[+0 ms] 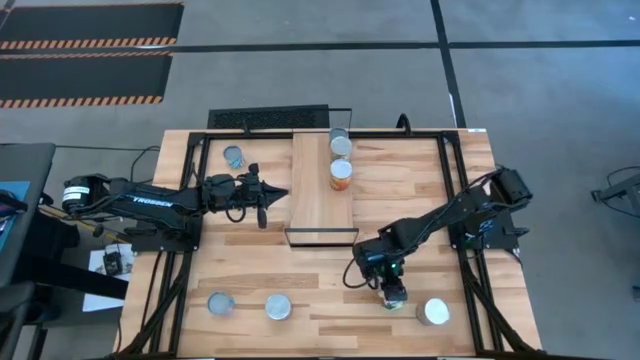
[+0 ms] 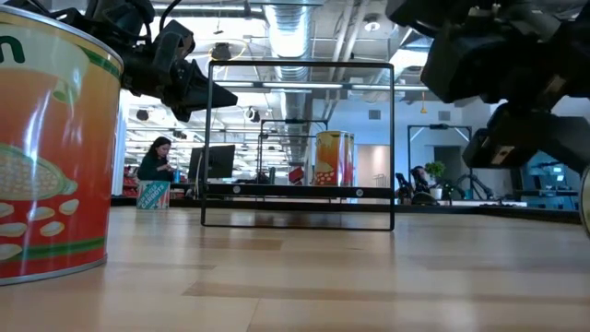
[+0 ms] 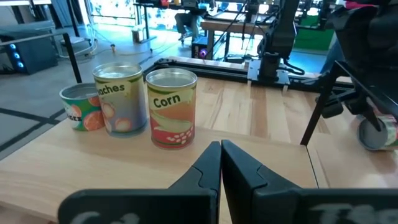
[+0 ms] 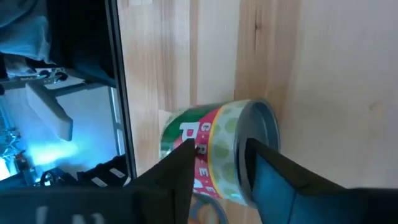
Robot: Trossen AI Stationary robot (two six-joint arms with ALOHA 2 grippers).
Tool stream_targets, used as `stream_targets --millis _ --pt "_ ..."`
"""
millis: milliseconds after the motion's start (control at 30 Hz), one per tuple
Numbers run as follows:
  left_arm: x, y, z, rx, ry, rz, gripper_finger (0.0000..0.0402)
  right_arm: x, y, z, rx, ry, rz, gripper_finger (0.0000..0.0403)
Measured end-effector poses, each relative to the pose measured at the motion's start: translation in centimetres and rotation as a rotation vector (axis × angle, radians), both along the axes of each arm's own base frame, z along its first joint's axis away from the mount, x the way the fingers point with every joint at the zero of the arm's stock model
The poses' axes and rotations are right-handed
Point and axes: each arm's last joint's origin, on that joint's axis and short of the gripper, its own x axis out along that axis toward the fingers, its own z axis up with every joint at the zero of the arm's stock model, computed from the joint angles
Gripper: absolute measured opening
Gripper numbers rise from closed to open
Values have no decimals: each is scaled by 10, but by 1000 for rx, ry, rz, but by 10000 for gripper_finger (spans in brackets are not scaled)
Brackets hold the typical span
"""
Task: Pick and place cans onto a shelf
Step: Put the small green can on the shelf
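Right gripper [image 4: 217, 163] low over green-labelled can [image 4: 217, 149], fingers spread astride it, not yet clamped; can well short of shelf [image 1: 322, 190], toward near right table corner. Centre on can body before closing. Left gripper [image 1: 268, 192] pinched shut, empty, just left of shelf.

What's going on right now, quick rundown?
Right gripper open around green can. Left gripper shut, idle beside shelf. Three cans shelved. Nothing blocking.
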Motion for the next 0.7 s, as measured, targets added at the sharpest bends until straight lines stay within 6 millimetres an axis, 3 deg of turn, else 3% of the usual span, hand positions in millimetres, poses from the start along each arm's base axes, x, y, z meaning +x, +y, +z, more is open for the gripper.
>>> stream_targets --millis 300,533,700 --pt "0 0 0 0 0 0 0 -1 0 2 13 -6 24 16" --pt "0 0 0 1 -1 0 0 0 3 8 -23 -14 29 12" --pt "0 0 0 11 1 -2 0 -2 8 38 -202 -112 12 6"
